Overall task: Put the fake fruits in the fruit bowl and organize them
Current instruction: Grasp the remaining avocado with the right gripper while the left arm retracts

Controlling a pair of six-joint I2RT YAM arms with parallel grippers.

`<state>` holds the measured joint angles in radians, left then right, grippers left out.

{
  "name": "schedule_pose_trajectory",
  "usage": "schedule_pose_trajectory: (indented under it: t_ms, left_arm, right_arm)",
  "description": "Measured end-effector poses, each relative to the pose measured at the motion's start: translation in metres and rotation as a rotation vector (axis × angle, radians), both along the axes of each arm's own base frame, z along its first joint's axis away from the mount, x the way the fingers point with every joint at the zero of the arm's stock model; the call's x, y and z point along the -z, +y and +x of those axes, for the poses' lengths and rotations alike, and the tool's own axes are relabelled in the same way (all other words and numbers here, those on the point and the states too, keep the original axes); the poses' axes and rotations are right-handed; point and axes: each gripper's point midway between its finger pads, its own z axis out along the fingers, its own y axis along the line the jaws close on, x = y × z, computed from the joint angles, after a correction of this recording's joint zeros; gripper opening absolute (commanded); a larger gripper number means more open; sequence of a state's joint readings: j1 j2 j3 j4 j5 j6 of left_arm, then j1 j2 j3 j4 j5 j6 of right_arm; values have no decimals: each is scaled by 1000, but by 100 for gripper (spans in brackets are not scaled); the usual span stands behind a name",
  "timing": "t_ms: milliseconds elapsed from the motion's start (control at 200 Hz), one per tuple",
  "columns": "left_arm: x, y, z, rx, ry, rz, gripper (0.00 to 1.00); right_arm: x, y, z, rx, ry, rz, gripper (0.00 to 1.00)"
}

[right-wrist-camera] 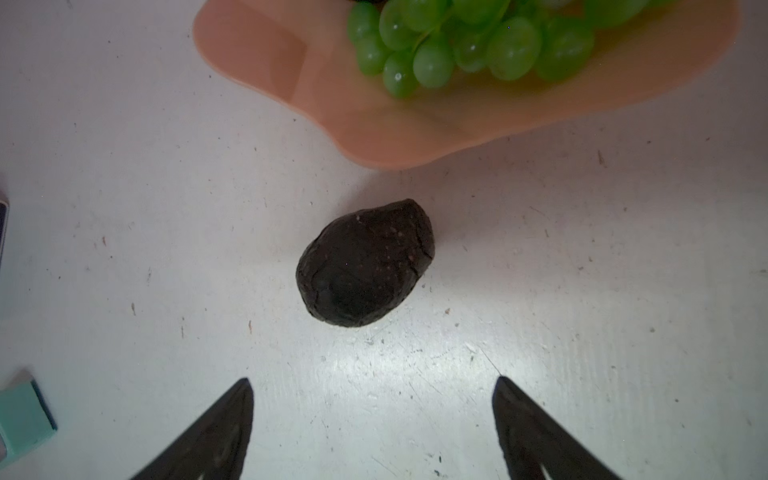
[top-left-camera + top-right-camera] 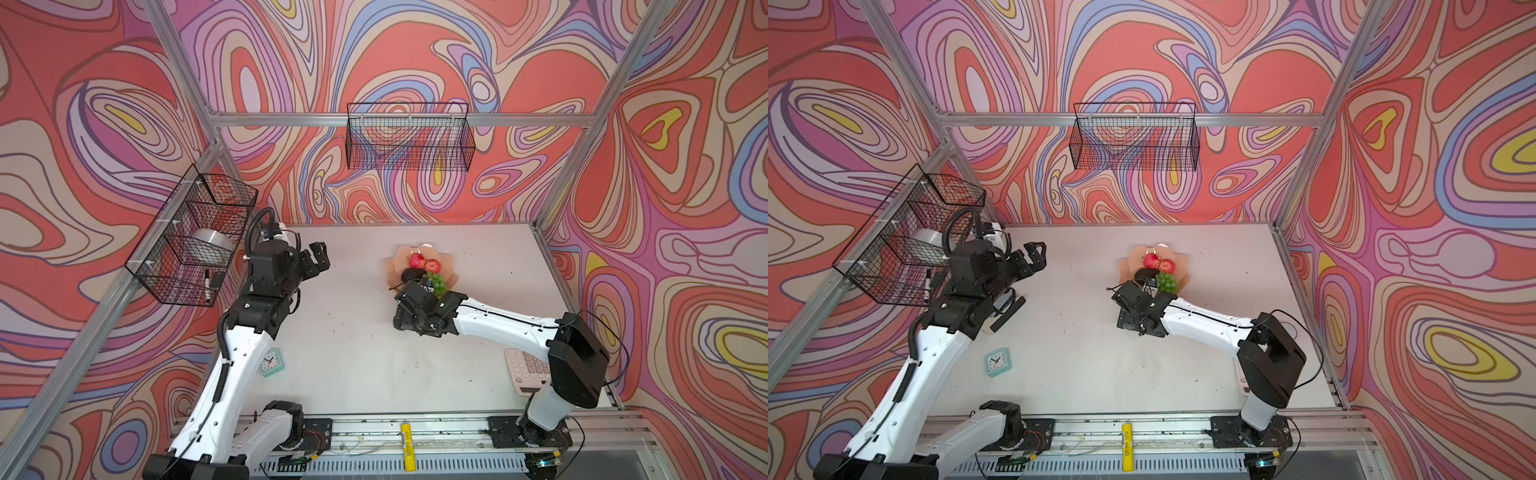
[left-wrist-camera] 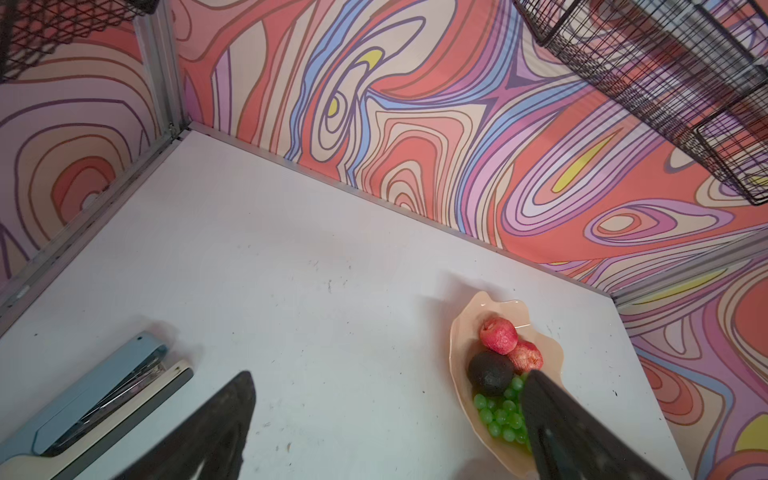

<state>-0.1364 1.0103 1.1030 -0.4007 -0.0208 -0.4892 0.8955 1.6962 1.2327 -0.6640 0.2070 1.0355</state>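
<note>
one dark avocado (image 1: 365, 264) lies on its side on the desk (image 1: 124, 166), outside the fruit bowl (image 1: 266, 54) and clear of its rim. it sits straight ahead of the right claw (image 1: 372, 386), whose fingers stand wide apart and empty. that stance looks set for closing across the fruit's narrower width.

beyond the avocado from that claw, the green grapes (image 1: 469, 41) rest at the bowl's near edge, so a short lift over the low rim should be enough. further on from the claw, in both top views, the bowl also holds a second avocado (image 2: 412, 274), a red apple (image 2: 417, 261) and another apple (image 2: 433, 265) touching it. this leaves the loose avocado as the one fruit yet to go in.

the left claw (image 2: 316, 259) hangs well to the side of the bowl over bare desk, fingers spread and holding nothing. it is likely parked there to leave the right arm room.

in both top views the loose avocado is hidden under the right wrist. the right wrist view cuts off the bowl's far half and both apples. in the left wrist view a dark finger (image 3: 582, 428) covers part of the grapes and rim. how high the right claw sits above the desk is hard to judge; it appears low.
</note>
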Motion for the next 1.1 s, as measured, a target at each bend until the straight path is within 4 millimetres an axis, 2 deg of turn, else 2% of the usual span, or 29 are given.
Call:
schedule_pose_trajectory:
  t_ms: [145, 275, 401, 646, 766, 911, 1102]
  left_arm:
    - [-10, 6, -17, -17, -31, 13, 100]
    - [-1, 12, -26, -38, -19, 28, 100]
    - [9, 14, -32, -40, 10, 32, 100]
    - [17, 14, -39, -36, 22, 32, 100]
    - [21, 13, -40, -33, 31, 32, 100]
    - [23, 13, -41, -30, 34, 31, 100]
    - [29, 13, -44, -31, 42, 29, 100]
  right_arm:
    - [2, 17, 16, 55, -2, 26, 94]
    - [16, 30, 26, 88, 13, 26, 94]
    - [32, 26, 27, 125, 39, -17, 95]
    - [38, 19, 25, 179, 51, -32, 95]
    - [48, 15, 25, 194, 58, -67, 94]
    - [59, 9, 26, 203, 57, -111, 89]
    - [57, 9, 31, 193, 38, -119, 77]
